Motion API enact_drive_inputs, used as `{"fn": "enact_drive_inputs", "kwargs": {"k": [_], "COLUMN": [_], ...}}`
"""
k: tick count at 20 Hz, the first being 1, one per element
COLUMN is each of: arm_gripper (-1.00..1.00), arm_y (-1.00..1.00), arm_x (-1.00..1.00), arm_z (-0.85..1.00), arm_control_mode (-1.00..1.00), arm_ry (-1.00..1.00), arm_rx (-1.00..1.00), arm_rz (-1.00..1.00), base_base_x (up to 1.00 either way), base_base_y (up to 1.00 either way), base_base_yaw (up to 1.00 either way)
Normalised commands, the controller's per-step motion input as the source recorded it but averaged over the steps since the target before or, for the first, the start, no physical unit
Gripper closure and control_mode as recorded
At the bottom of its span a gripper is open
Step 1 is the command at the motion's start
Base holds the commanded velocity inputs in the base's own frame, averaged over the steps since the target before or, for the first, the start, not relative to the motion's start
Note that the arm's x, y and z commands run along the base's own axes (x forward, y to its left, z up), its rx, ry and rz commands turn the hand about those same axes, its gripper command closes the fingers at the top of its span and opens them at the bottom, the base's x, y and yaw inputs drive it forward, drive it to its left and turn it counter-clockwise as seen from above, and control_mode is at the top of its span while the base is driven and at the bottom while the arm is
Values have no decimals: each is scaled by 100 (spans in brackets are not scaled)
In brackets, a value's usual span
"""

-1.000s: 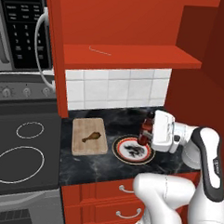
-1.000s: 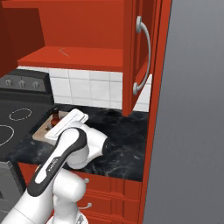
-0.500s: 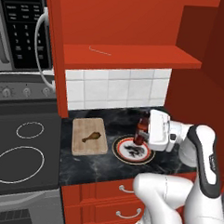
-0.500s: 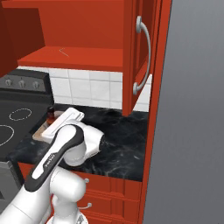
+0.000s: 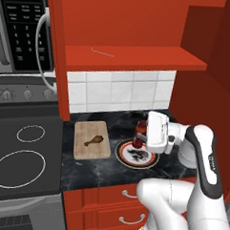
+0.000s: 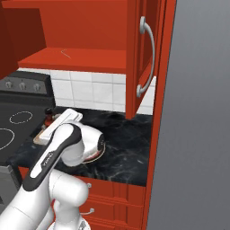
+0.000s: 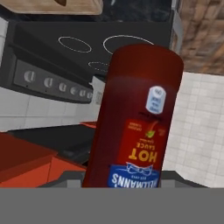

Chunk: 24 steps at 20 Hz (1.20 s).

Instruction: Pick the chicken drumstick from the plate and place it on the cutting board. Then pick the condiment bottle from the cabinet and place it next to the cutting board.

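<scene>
Small slim dark-red condiment bottle (image 5: pixel 141 133) with red hot-sauce label and black cap held in two-finger gripper (image 5: pixel 145 135) of white arm, over round brown-rimmed plate (image 5: pixel 152 161) with mottled centre, on black marble counter (image 5: pixel 118 172). Jaws clamped on bottle body, partway closed; label fills hand view (image 7: pixel 139 127) close up, so bottle sits right between the fingers. In left base view, bottle roughly upright, cap at top, base just above plate; long axis near vertical, crossing the line of the fingers, which reach in from the bottle's right.

Light tan rectangular wooden cutting board (image 5: pixel 92 139) lying to the left of plate, just apart from it, golden-brown chicken drumstick (image 5: pixel 94 141) already on it, thin bone end toward lower left, fat end toward upper right. First half of task judged done.

Key relation for coming move: free counter between board's right edge and plate lies left of and slightly below the bottle. Judged need: short leftward carry, keep axis vertical, lower to counter beside board, not onto plate rim. Red-orange wall cabinet (image 5: pixel 134 58) shelf above, bare of the bottle.
</scene>
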Motion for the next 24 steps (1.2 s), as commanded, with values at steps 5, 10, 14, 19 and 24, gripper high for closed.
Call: {"fn": "enact_drive_inputs", "kwargs": {"k": [5, 10, 14, 19, 24], "arm_gripper": [100, 100, 100, 100, 100], "arm_y": [0, 0, 0, 0, 0], "arm_x": [25, 29, 28, 26, 9], "arm_z": [-16, -14, -14, -13, -4], "arm_control_mode": [-100, -100, -100, -100, -100], "arm_ry": [-1, 0, 0, 0, 0], "arm_rx": [2, 4, 5, 3, 0], "arm_rz": [0, 0, 0, 0, 0], "base_base_x": [0, 0, 0, 0, 0], "base_base_y": [0, 0, 0, 0, 0], "base_base_yaw": [0, 0, 0, 0, 0]}}
